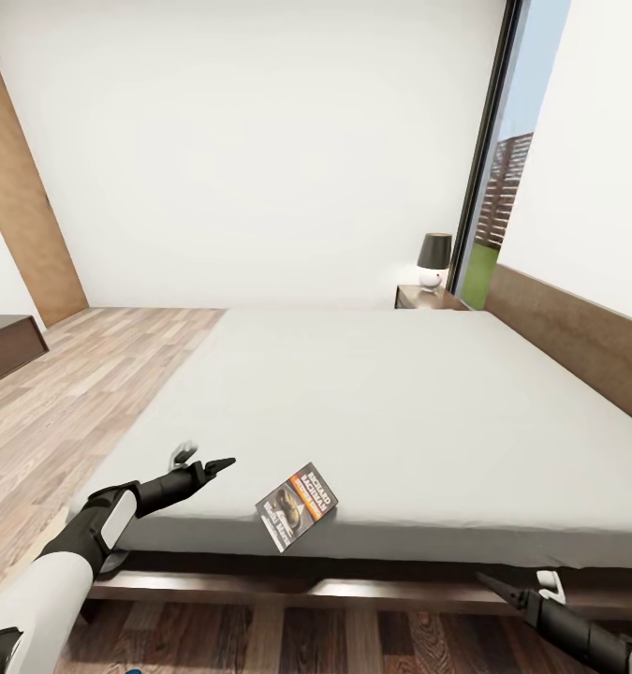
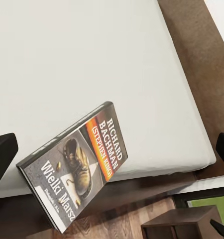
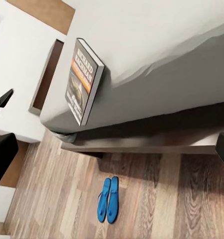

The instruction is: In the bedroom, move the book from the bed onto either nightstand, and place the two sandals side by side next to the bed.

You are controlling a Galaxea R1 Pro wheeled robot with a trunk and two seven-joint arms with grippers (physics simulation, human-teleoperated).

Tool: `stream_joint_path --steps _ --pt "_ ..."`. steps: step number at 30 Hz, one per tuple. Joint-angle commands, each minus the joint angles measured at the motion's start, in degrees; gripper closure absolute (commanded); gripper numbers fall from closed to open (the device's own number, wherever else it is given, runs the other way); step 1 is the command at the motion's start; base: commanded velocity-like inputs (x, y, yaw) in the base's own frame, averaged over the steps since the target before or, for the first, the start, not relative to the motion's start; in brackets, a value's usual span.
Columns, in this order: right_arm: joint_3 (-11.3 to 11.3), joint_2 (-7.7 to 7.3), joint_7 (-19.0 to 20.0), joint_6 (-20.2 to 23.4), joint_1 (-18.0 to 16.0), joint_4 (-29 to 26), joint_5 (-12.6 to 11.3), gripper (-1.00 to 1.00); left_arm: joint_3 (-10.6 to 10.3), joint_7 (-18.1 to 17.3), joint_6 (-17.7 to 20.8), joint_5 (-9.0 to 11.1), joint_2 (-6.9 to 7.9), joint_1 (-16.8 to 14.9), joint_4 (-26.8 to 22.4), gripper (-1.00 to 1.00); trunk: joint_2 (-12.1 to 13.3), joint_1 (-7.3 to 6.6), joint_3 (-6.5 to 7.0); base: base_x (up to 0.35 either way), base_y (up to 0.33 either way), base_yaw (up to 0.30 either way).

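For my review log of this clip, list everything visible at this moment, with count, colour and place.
Book: one, dark cover with orange band, at the near edge of the mattress, overhanging it.
Bed: one, grey-beige mattress on a dark wood frame, mid-room.
Headboard: one, dark wood, along the right wall.
Nightstands: two, dark reddish-brown, one beyond the bed's far side by the window, one on the near side by the headboard.
Lamp: one, dark shade, white base, on the far nightstand.
Sandals: two, bright blue, side by side on the wood floor, near the bed.
Door: one, tan wood, far left.
Low cabinet: one, dark, left edge.
Window: one, dark-framed, far right corner.
Left gripper: open, over the mattress corner left of the book.
Right gripper: low right, below the bed's edge; opening unclear.
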Motion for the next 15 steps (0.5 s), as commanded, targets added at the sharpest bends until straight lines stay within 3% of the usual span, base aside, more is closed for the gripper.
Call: stream_joint_path --steps 1,15 --pt "0.5 0.18 0.2 0.6 0.0 0.0 -0.6 -1.00 0.1 -0.1 0.4 0.3 -0.01 0.0 0.0 -1.00 0.0 -0.01 -0.05 0.000 0.000 0.000" --pt "0.5 1.68 0.2 0.5 0.0 0.1 -0.7 -1.00 0.1 -0.1 0.4 0.3 -0.01 -0.1 0.0 -1.00 0.0 -0.01 -0.05 0.000 0.000 0.000"
